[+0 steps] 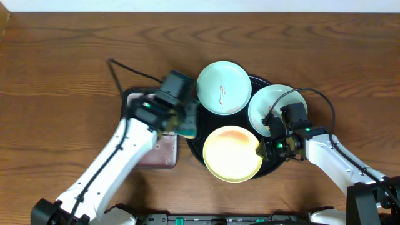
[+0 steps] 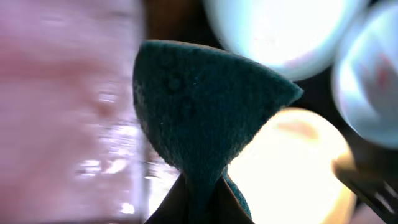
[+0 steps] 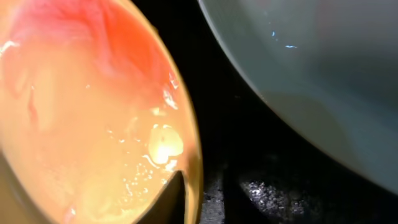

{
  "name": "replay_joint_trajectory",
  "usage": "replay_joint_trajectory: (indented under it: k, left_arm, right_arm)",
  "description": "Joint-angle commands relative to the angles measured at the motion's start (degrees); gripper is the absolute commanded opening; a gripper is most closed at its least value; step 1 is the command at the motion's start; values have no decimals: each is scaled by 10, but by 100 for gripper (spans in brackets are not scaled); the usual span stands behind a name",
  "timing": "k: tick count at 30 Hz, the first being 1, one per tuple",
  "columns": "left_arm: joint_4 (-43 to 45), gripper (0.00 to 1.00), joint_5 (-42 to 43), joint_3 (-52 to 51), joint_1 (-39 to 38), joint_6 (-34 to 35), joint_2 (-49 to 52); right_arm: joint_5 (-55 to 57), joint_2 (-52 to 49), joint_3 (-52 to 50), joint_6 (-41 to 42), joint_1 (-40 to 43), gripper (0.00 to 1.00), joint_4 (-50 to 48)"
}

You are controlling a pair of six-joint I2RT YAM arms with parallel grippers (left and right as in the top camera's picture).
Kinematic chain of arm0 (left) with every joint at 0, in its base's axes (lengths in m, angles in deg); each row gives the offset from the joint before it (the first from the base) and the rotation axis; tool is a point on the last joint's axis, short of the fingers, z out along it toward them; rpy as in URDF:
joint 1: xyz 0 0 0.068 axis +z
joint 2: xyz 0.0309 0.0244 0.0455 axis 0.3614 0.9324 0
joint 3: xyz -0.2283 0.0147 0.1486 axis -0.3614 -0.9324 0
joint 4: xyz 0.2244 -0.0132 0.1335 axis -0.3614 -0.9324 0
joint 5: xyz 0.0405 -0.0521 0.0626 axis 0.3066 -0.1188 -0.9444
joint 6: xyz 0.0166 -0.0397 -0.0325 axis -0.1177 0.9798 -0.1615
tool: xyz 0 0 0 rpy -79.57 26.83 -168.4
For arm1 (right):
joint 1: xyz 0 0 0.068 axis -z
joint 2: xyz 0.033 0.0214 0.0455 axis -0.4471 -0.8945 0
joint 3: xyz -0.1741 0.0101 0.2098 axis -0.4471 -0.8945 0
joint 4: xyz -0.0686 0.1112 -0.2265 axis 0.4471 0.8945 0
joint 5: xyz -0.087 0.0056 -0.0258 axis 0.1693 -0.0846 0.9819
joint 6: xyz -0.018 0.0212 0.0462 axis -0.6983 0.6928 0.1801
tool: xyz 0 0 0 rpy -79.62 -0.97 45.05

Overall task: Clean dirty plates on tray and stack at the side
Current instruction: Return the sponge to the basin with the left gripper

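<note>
Sauce reddens the yellow plate point(image 1: 232, 153) at the near edge of the black tray point(image 1: 257, 81); a red-streaked mint plate point(image 1: 224, 87) and a second mint plate point(image 1: 275, 106) lie behind it. The left hand point(image 1: 182, 120) pinches a dark green sponge point(image 2: 205, 106) over the tray's left rim. The right hand point(image 1: 267, 145) is closing on the yellow plate's right rim.

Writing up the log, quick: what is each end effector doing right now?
Left end effector: closed on the green sponge.
Right end effector: closing on the rim of the yellow plate.
</note>
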Motion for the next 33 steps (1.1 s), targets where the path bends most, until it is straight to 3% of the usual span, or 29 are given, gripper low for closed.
replay_joint_trajectory:
  k: [1, 9, 15, 23, 33]
  left_arm:
    - [7, 8, 10, -17, 71, -51, 3]
    - [78, 7, 95, -104, 203, -106, 3]
    - [111, 8, 96, -140, 226, -162, 3]
    - [140, 11, 63, -161, 226, -178, 9]
    - [164, 11, 64, -161, 226, -178, 66]
  right_arm:
    - [-26, -4, 7, 2, -8, 2, -3]
    - [-8, -1, 9, 1, -36, 1, -20]
    - [78, 43, 40, 2, -38, 1, -17]
    - [275, 130, 96, -11, -45, 1, -18]
    - [575, 154, 104, -47, -178, 1, -29]
